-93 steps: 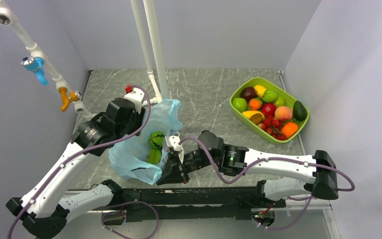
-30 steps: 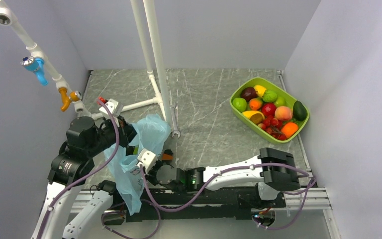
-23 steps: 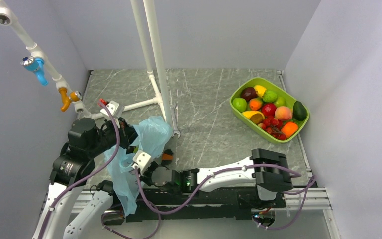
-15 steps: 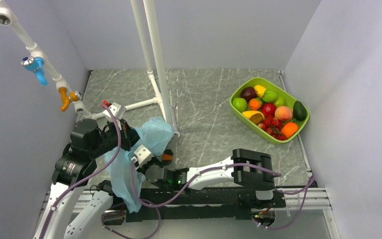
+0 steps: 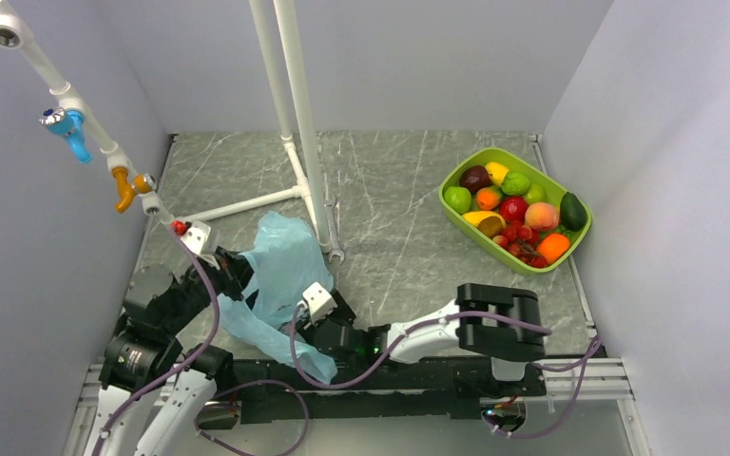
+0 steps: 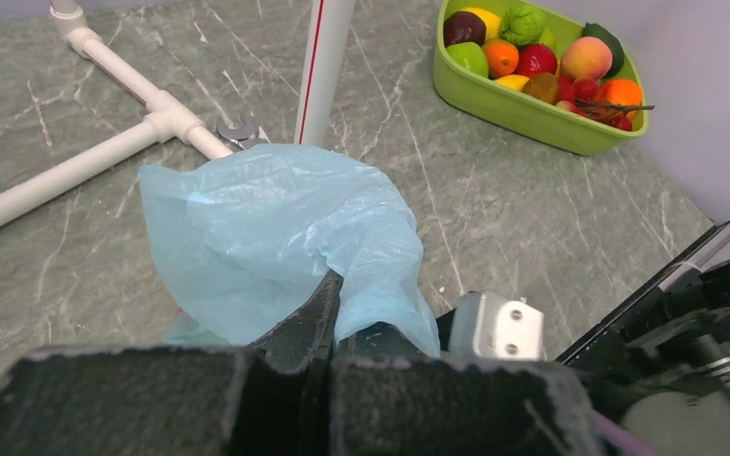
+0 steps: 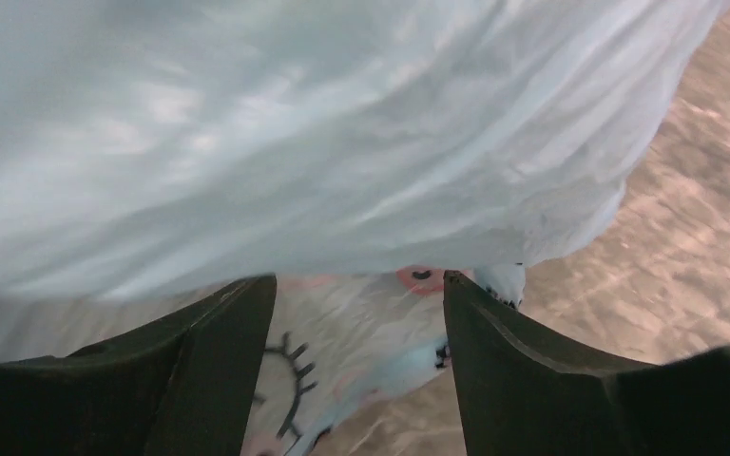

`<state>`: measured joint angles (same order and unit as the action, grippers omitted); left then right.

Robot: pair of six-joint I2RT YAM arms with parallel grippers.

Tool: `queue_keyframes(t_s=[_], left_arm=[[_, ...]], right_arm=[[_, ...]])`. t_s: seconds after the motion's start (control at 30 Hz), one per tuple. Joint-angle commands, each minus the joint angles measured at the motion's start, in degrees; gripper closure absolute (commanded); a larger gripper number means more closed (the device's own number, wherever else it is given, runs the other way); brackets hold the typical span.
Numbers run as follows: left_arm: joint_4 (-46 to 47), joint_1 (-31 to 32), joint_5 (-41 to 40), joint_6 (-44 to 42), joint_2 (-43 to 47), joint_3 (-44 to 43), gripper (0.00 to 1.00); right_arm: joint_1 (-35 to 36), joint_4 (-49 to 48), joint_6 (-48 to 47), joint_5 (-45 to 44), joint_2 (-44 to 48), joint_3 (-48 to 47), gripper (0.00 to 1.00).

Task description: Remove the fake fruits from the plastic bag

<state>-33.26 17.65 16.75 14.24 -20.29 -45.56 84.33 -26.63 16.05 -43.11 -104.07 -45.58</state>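
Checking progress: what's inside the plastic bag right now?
No fruit shows: the plastic bag is crumpled and hides its inside in every view. The left gripper pinches it. The only visible fake fruits lie in the green tray.

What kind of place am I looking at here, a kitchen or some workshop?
Probably a robot test booth rather than a kitchen. Plain walls box in a marbled table, bare white pipes stand on it like props, and a green tray holds toy fruit.
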Motion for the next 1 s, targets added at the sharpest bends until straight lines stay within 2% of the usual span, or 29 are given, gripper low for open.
queue_keyframes(t_s=[0.0, 0.03, 0.07, 0.17, 0.2, 0.23, 0.27, 0.3, 0.33, 0.47, 0.57, 0.7, 0.97], left_arm=[[5.43, -0.25, 1.95, -1.86, 3.43, 3.32, 1.0], [4.92, -0.25, 1.56, -2.07, 3.87, 3.71, 1.0], [3.51, -0.29, 1.07, -2.07, 3.67, 3.15, 0.95], [-6.26, -0.3, -4.41, 0.88, -0.47, -3.66, 0.5], [-10.62, -0.26, -6.14, 2.04, -2.58, -6.59, 0.37], [-14.8, -0.29, -6.87, 2.58, -5.14, -9.89, 0.29], [-19.11, -0.27, -7.2, 2.53, -6.64, -13.11, 0.13], [-22.49, -0.26, -8.34, 2.92, -7.47, -15.78, 0.04], [-25.6, -0.25, -9.41, 3.59, -7.71, -17.72, 0.01], [-34.03, -0.26, -16.13, 7.4, -6.71, -23.66, 0.01], [-39.18, -0.25, -16.58, 10.7, -6.52, -26.24, 0.01], [-41.15, -0.25, -11.36, 12.38, -5.37, -22.47, 0.02], [-37.68, -0.25, -5.79, 12.52, -4.26, -15.93, 0.0]], right_arm=[[1.14, -6.24, -3.23, 15.27, 7.5, 0.54, 0.3], [1.47, -6.21, -3.59, 18.16, 8.15, -0.37, 0.27], [1.71, -6.65, -3.96, 21.33, 8.76, -1.03, 0.25], [1.98, -9.1, -4.4, 26.36, 9.68, -2.14, 0.2], [2.0, -9.33, -4.06, 25.03, 9.96, -2.36, 0.18], [1.98, -9.29, -3.94, 23.1, 10.15, -2.59, 0.17], [2.0, -8.84, -3.82, 20.9, 10.34, -2.98, 0.15], [1.98, -8.01, -3.26, 19.18, 10.32, -3.42, 0.13], [1.93, -7.81, -3.19, 18.05, 10.23, -3.72, 0.12], [1.87, -9.31, -3.01, 17.19, 10.29, -4.55, 0.12], [1.84, -7.8, 0.4, 11.93, 10.67, -6.26, 0.13], [1.07, -6.84, 4.93, 6.36, 10.83, -7.59, 0.16], [-4.24, -2.14, 10.45, 7.58, 8.25, -14.83, 0.22]])
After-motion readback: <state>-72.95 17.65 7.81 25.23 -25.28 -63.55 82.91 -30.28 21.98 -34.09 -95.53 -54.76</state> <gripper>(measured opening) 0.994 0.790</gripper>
